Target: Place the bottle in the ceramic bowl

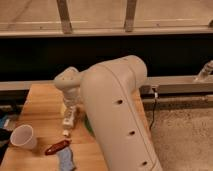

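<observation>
While the gripper point(70, 106) sits atop the bottle point(68, 119), its grasp cannot be told; the ceramic bowl point(88, 125) shows at the bottle's three o'clock.

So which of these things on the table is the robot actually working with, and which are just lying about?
Part of the job:
bottle, with the gripper right at its far end
green ceramic bowl, mostly hidden behind the arm

Just lying about:
white cup
red-brown elongated item
blue object

Pincer point(70, 107) at bottle point(68, 121) beside ceramic bowl point(88, 125)
</observation>
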Motion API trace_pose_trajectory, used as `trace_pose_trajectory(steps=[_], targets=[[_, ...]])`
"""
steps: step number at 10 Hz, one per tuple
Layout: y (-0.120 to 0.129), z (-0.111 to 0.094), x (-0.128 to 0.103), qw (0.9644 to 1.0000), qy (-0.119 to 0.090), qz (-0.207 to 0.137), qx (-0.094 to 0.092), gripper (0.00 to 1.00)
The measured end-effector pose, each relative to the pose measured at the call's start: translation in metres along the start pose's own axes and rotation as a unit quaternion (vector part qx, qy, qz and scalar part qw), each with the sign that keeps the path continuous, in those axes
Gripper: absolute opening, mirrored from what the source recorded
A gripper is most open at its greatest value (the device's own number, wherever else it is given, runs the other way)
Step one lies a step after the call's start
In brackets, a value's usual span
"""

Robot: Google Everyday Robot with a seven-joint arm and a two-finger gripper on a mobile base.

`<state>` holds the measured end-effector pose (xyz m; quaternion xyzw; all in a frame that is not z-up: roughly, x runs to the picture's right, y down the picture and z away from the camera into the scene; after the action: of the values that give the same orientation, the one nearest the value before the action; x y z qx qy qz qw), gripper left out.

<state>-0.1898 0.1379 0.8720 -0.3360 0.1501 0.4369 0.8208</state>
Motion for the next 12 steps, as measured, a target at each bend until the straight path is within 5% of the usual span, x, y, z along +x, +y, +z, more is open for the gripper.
trace_pose_trajectory(steps=[2,9,12], targets=[[0.000,0.015,0.003,0.9999,0.013,0.006,-0.006,0.73],[0.003,-0.007,0.006,0.9998,-0.006,-0.003,0.018,0.06],[-0.010,-0.015,0.003,0.9997,-0.017,0.005,0.013,0.00]])
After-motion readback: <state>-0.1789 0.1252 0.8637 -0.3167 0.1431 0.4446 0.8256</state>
